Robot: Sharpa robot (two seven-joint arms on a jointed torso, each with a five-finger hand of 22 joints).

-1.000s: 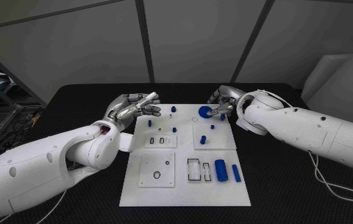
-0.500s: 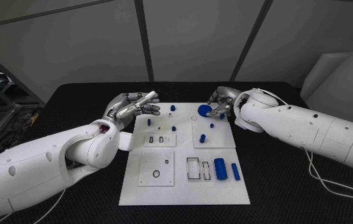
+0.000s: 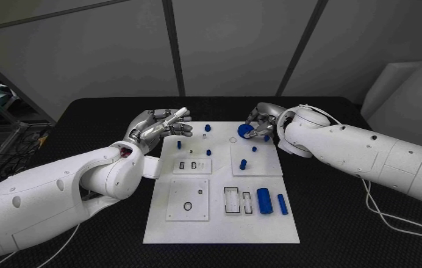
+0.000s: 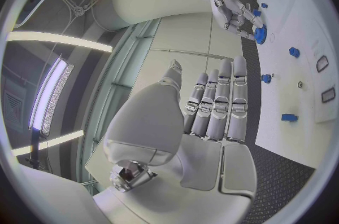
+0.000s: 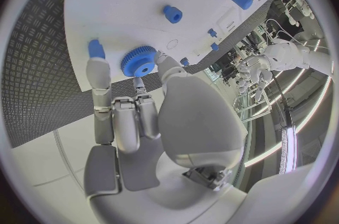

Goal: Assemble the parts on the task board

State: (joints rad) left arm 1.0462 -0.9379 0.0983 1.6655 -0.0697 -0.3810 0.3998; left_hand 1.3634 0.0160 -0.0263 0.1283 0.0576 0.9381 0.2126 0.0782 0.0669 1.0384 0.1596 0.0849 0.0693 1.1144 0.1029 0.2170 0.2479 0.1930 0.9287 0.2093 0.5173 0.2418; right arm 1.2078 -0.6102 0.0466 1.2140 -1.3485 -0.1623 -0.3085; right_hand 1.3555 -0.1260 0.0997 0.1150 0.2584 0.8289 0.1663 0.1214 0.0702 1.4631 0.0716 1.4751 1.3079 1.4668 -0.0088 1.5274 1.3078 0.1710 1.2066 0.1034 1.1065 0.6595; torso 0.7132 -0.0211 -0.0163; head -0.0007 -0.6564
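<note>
A black table point(image 3: 97, 127) carries the white task board point(image 3: 224, 219), and the right hand point(image 3: 261, 123) reaches its open fingertips around a blue gear point(image 3: 245, 131) lying at the board's far end, with one small blue peg point(image 3: 253, 150) standing just to the right of it. The left hand point(image 3: 163, 126) hovers beside the board's far corner, fingers straight, held close together and empty. I judge a light pinch the main risk: a tilted gear could slip or jam on its post. Which post the gear is meant for cannot be made out.
</note>
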